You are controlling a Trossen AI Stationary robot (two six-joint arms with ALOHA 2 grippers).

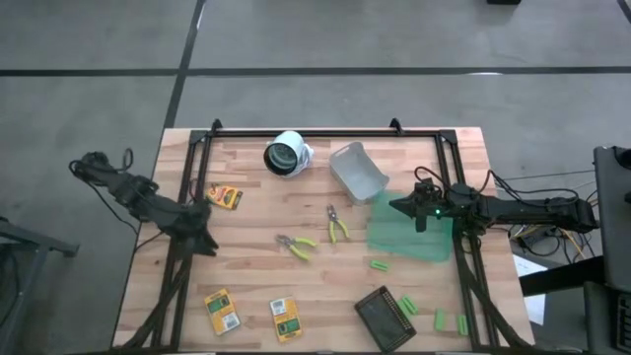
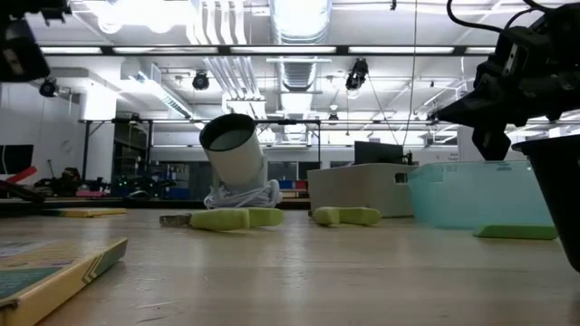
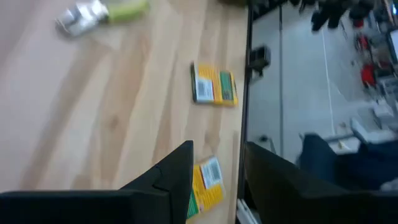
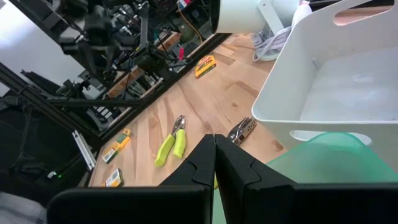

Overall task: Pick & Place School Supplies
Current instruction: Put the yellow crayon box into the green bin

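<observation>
Left gripper part-open above a yellow pack; right gripper closed, empty

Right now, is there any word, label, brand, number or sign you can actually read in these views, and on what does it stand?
No text can be read in any view.
Yellow packs: red-green print and a white label patch show, too small to read.
Same packs in the left wrist view: blurred, unreadable.
Dark tray, grey bin, green bin: no lettering visible.
</observation>
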